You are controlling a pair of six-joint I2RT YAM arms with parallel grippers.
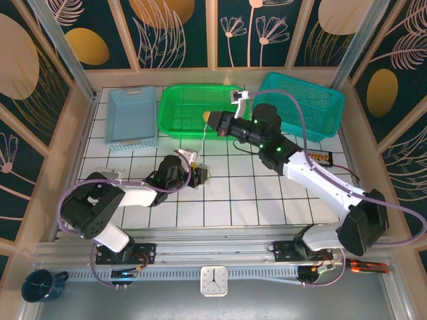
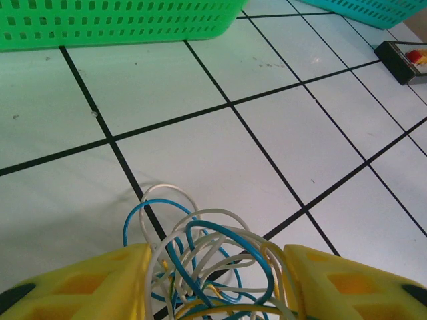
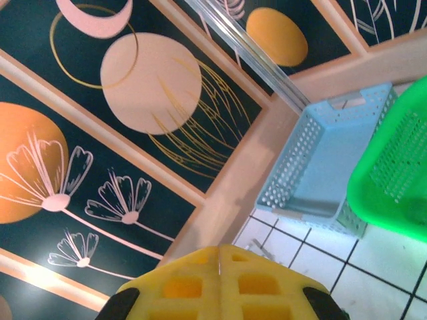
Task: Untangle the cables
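I see the cable tangle (image 2: 200, 257) low on the tabletop (image 1: 253, 193), left of centre, clasped in my left tool (image 1: 197, 175), whose arm lies flat. My right tool (image 1: 208, 119), raised over the green basket (image 1: 177, 133), is pinched on one white strand (image 1: 203, 141).

The cables (image 2: 200, 260) are sheathed in smooth, faintly glossy plastic. The pads (image 2: 87, 287) of the left gripper (image 2: 215, 267) are moulded in matt yellow plastic — ribbed with hollows. The green basket (image 1: 193, 110) is formed of shiny perforated plastic; the table (image 2: 200, 153) is faced with smooth, lightly scuffed tiles.
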